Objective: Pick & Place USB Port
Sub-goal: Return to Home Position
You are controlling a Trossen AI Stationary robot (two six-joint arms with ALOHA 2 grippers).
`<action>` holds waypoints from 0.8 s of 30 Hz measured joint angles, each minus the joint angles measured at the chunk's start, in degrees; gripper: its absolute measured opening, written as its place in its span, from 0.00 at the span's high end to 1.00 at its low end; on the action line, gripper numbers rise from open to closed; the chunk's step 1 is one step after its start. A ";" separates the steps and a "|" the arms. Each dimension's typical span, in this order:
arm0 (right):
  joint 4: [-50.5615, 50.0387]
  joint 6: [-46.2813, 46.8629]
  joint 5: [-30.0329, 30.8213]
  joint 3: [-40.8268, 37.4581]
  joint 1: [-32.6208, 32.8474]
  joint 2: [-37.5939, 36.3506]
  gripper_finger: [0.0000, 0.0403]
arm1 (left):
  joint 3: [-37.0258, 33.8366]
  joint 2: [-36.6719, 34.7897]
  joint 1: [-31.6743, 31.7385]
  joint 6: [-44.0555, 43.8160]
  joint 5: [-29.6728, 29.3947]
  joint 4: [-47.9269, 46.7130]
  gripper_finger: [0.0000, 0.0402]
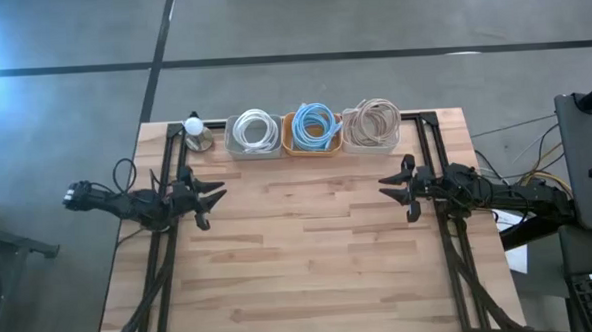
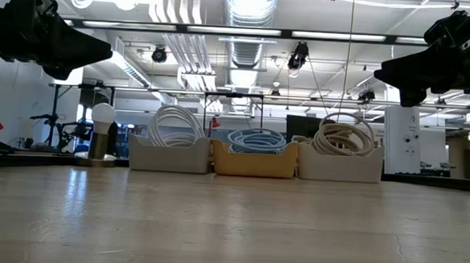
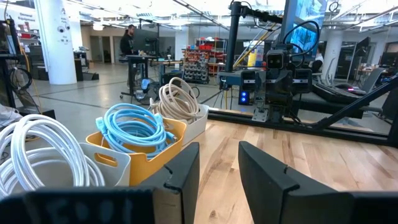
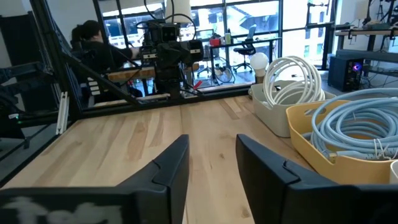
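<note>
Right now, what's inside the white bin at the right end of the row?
Coiled light brown charger cable, with loops rising above the rim of the white bin. The coils cover the bin floor, so how many cables there are, and anything beneath them, cannot be seen.

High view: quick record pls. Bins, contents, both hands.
left bin: white, holds white cable
middle bin: yellow, holds blue cable
right bin: white, holds light brown cable
left hand: open, empty, above table left side
right hand: open, empty, above table right side
</note>
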 joint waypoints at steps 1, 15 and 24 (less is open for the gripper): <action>-0.01 0.00 0.00 0.00 0.01 0.02 0.68 | 0.00 -0.02 0.00 0.00 -0.01 0.00 0.71; 0.00 0.00 0.00 0.00 0.00 0.01 0.72 | 0.00 0.00 -0.01 -0.01 -0.01 0.00 0.71; 0.01 0.00 0.00 0.00 -0.01 0.02 0.75 | 0.00 0.00 -0.02 0.00 0.00 0.00 0.71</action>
